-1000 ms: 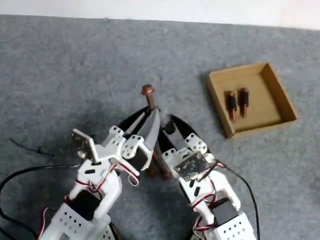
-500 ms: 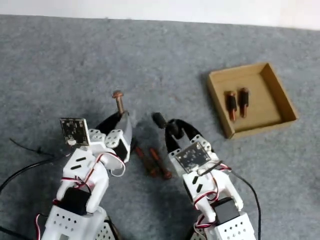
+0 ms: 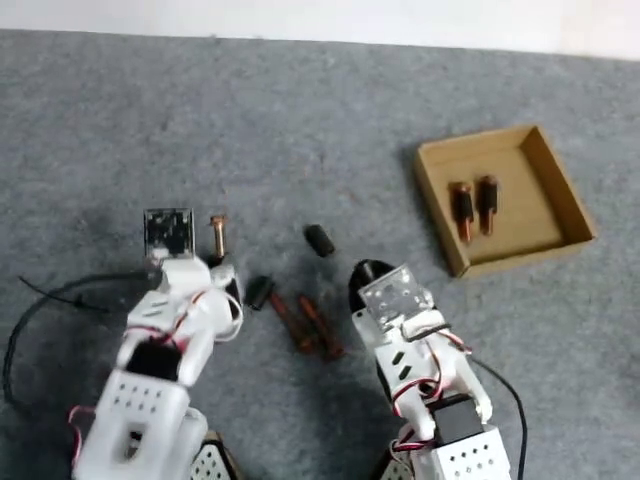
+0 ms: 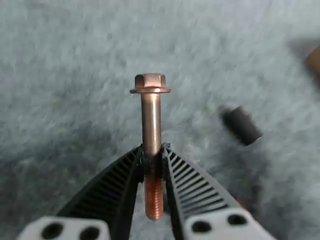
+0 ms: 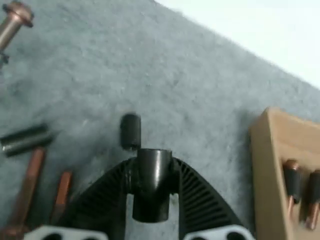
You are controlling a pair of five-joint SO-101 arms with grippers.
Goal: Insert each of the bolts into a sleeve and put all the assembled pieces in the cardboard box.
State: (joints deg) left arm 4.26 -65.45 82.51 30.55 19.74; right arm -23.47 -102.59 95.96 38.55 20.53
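My left gripper (image 4: 152,162) is shut on the threaded lower part of a copper bolt (image 4: 150,115), which stands head-up between its fingers. From above, that bolt (image 3: 217,236) juts out of the left gripper (image 3: 216,262) at the left of the carpet. Right of it, my right gripper (image 5: 150,195) is shut on a black sleeve (image 5: 150,175); from above, this gripper (image 3: 368,276) sits near the middle. A loose sleeve (image 3: 319,240) lies just beyond it. Another sleeve (image 3: 259,292) and two bolts (image 3: 318,326) lie between the arms.
The cardboard box (image 3: 545,168) stands at the right with two assembled pieces (image 3: 474,207) inside; in the right wrist view its wall (image 5: 267,165) is close by. Grey carpet covers the table, with open room at the back and left.
The two arms have drawn apart and back. The left one carried the bolt to the left; the right one pulled back with its sleeve, uncovering the loose parts between them.
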